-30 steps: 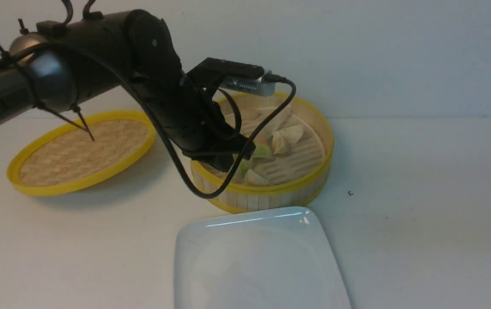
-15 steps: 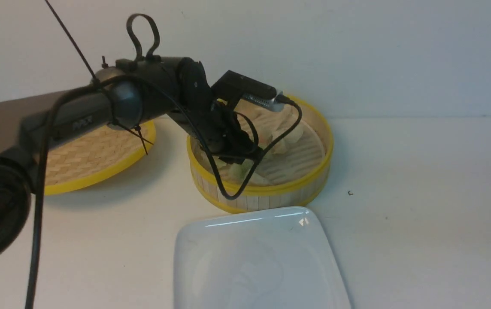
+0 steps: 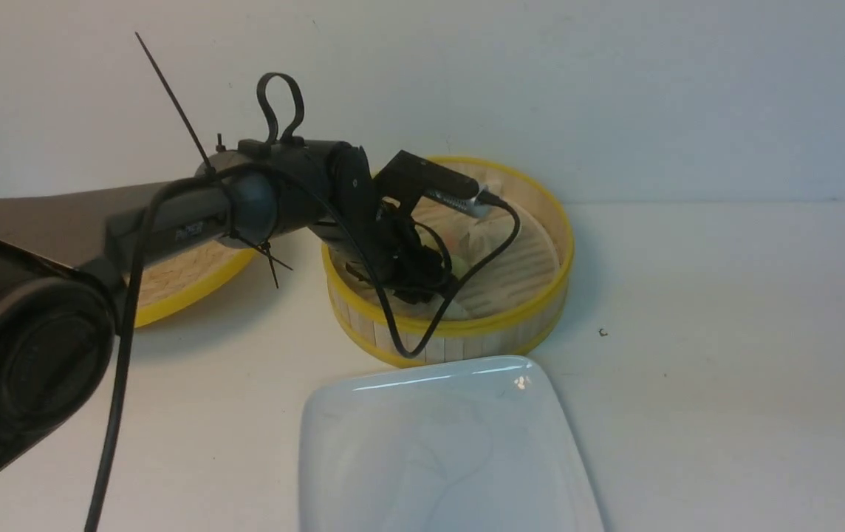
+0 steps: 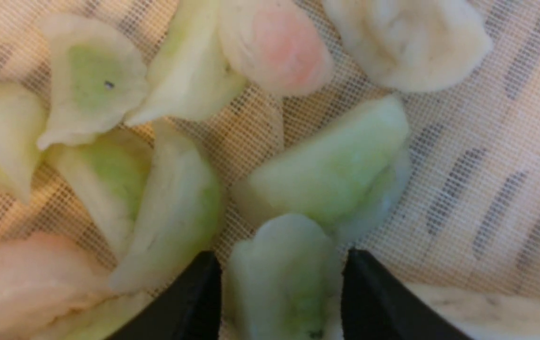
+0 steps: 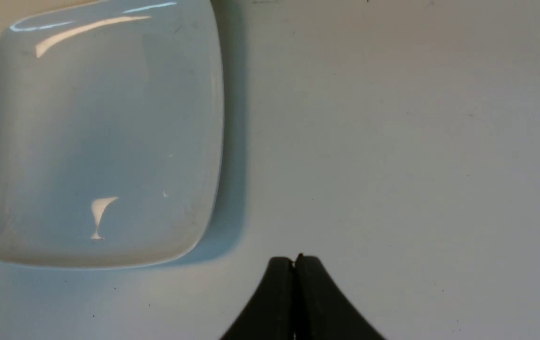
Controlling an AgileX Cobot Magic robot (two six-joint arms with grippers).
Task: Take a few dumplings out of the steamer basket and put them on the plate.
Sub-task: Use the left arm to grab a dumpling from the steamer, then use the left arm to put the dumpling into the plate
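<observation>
The left gripper [image 3: 422, 284] is down inside the round bamboo steamer basket with yellow rims [image 3: 481, 343]. The basket sits at the back of the white table [image 3: 725, 332]. Lots of small soft dumplings [image 4: 336, 174] lie close together in it on a thin white net [image 4: 487, 165]. Most are pale green, some are off-white, and one has a pink spot.

In the left wrist view, the two black fingers [image 4: 194, 302] are on both sides of one pale green dumpling [image 4: 279, 283], not yet gripping it. That dumpling touches a bigger green one just beyond it.

The big shiny white plate with rounded corners [image 3: 452, 443] is just in front of the basket, nearer to the robot. There is nothing on it.

The flat woven lid with a yellow rim [image 3: 179, 292] lies to the left of the basket, partly hidden by the left arm.

The right gripper [image 5: 294, 259] hangs over the bare table beside the plate. Its fingers are pressed together with nothing between them.
</observation>
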